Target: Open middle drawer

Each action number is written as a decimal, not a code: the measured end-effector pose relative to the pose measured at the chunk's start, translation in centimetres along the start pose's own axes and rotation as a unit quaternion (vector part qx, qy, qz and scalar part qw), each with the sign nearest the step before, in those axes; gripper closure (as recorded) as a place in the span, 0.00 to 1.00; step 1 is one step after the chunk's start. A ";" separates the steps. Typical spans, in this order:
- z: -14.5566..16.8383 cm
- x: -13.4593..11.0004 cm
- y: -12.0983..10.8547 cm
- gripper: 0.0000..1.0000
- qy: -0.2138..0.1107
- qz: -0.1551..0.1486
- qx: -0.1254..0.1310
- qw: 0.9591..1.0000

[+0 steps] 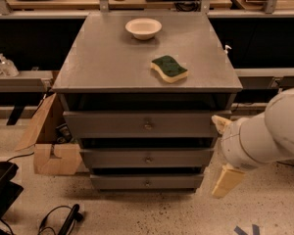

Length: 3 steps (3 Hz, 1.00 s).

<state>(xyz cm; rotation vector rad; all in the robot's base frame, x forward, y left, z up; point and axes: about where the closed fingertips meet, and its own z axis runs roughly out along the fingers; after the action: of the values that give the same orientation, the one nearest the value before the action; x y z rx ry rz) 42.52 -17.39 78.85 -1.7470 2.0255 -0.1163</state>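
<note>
Camera view. Grey metal cabinet (112, 62) stood on a speckled floor with three drawer fronts stacked. The middle drawer (112, 158) sat between the larger top drawer (108, 125) and the smaller bottom drawer (117, 182). Its front looked pushed in, with the small round knob (148, 159) at centre. The gripper (218, 155) hung at the cabinet's right side, level with the middle drawer's right end and just beside it, not on the knob. Its two cream fingers (227, 180) stood spread apart, one high, one low. On the cabinet top were a white bowl (143, 28) toward the back and a green-and-yellow sponge (169, 68) nearer the front. A cardboard box (49, 141) leaned at the cabinet's left.
</note>
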 end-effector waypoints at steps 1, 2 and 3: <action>3.5 -1.0 0.5 0.00 0.014 -0.022 0.021 0.999; 6.5 -2.5 2.7 0.00 0.054 -0.066 0.015 0.996; 6.9 -1.5 2.3 0.00 0.078 -0.062 0.027 0.995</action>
<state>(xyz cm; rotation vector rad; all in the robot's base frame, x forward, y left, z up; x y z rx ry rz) 43.28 -13.97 72.36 -1.8817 1.9984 -0.3539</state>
